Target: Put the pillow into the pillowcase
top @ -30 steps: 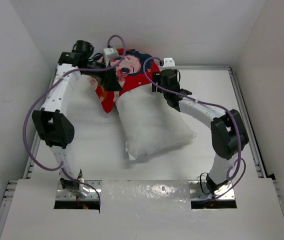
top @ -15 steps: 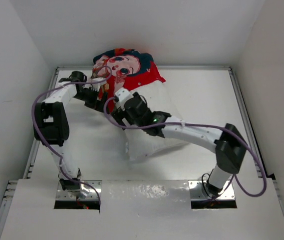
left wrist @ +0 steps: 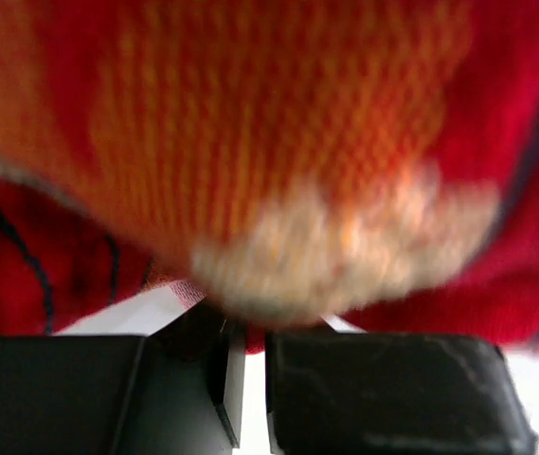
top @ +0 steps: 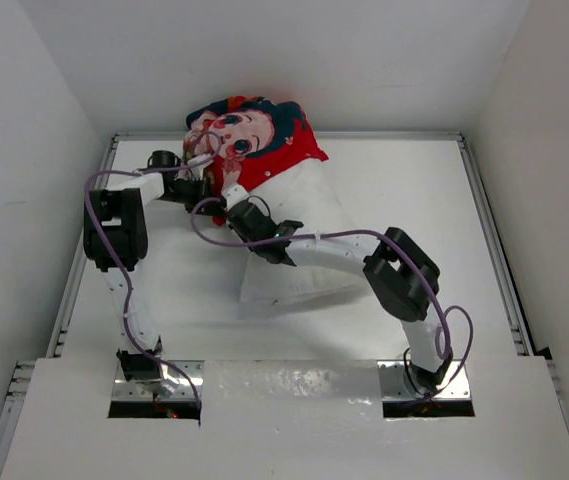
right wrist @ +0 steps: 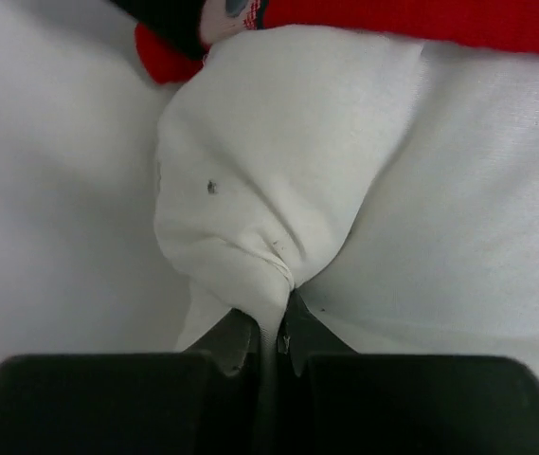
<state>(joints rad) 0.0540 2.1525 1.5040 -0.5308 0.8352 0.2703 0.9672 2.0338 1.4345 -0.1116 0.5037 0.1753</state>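
The pillow lies lengthways out of the pillowcase toward the arms, its far end tucked inside; the right gripper pinches a white pillow corner just outside the pillowcase; the left gripper seems clamped on the pillowcase's hem.

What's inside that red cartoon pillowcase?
One end of the white pillow is tucked inside the pillowcase; the rest sticks out. How deep it goes, the cloth hides.
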